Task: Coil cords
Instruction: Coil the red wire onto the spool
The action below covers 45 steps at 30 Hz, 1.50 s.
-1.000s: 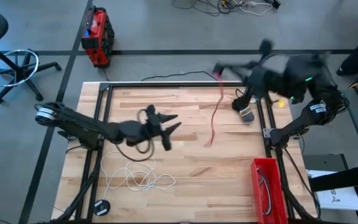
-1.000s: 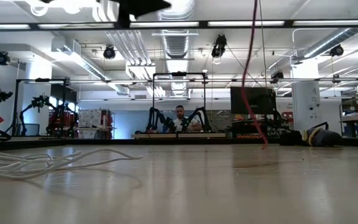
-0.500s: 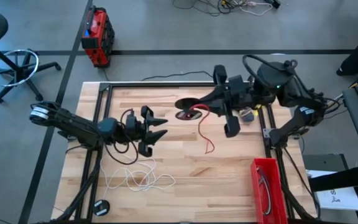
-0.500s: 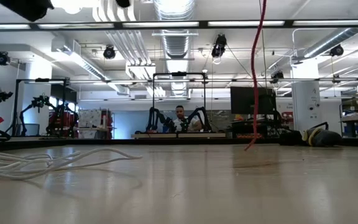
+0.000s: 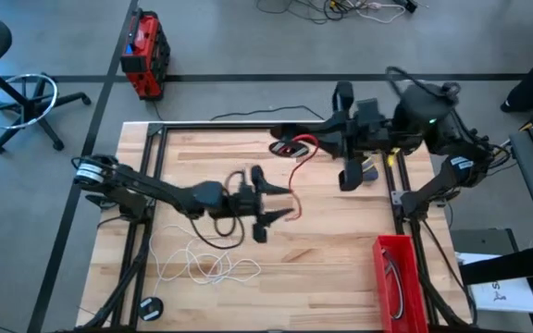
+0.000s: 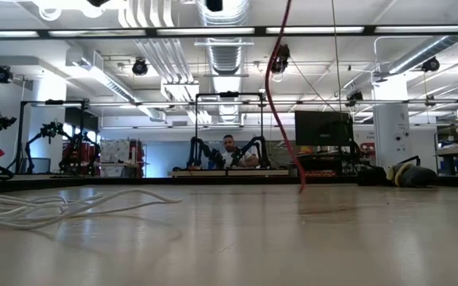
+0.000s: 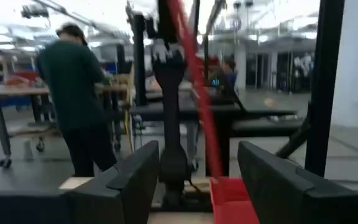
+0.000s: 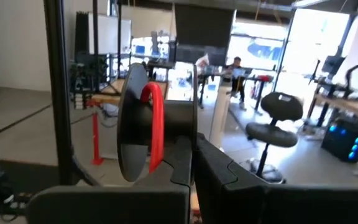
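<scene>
Low view: red cord (image 6: 281, 95) hangs near-vertical, tip toward the table (image 6: 293, 238).

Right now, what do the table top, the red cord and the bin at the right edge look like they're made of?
Table top: pale wood planks, low sheen; grain and board seams show.
Red cord: thin flexible cable, probably plastic-jacketed; it hangs in a soft curve.
Bin: red, smooth straight walls, looks like moulded plastic, though painted metal can't be ruled out.

No readable text or numbers anywhere; the paper sheet (image 5: 507, 294) beside the table (bottom right corner, high view) carries dark print, too small to read.
</scene>
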### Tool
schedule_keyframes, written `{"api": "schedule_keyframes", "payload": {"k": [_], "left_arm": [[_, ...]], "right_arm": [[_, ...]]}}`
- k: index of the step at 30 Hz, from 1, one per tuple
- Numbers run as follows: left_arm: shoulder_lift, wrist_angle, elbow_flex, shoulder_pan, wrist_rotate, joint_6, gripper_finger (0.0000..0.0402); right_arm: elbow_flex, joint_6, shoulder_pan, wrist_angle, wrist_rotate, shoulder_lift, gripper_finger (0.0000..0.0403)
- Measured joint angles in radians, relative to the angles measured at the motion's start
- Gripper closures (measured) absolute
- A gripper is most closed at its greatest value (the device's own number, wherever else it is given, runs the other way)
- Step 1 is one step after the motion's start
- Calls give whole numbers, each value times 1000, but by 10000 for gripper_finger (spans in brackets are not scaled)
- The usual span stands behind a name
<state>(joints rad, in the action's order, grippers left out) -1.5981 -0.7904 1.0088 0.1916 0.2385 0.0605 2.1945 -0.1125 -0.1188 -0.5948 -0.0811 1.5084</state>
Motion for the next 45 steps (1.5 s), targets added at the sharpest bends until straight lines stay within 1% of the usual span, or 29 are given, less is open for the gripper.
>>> {"api": "schedule_keyframes", "payload": {"k": [3,6,13,15,17,18,24,27,32,37,42,44,45], "left_arm": [[-56,1,49,-5,8,-7,188],[-103,0,90,-11,-8,-19,193],[-180,0,150,-36,-15,-68,212],[-195,3,157,-42,-52,-79,218],[-209,4,164,-43,-115,-81,224],[-214,2,169,-43,-130,-82,226],[-247,7,160,-45,-135,-88,238],[-265,10,150,-50,-134,-115,241],[-265,67,140,-59,-95,-152,254],[-264,74,138,-64,-92,-150,290],[-264,87,138,-69,-97,-150,354],[-264,111,138,-71,-98,-153,384],[-264,129,138,-71,-96,-156,392]], "right_arm": [[5,-4,0,-24,0,-6,403],[5,-16,0,-55,-1,-9,403],[5,-37,0,-82,-1,-11,403],[5,-54,0,-83,-4,-11,403],[5,-64,0,-82,-31,-11,403],[5,-74,0,-81,-45,-11,403],[5,-109,0,-79,-62,-12,403],[5,-112,0,-79,-77,-12,403],[5,-123,0,-75,-79,-13,403],[5,-124,0,-72,-79,-13,403],[5,-124,0,-67,-79,-13,403],[5,-129,0,-64,-79,-13,403],[5,-137,0,-63,-80,-13,403]]}}
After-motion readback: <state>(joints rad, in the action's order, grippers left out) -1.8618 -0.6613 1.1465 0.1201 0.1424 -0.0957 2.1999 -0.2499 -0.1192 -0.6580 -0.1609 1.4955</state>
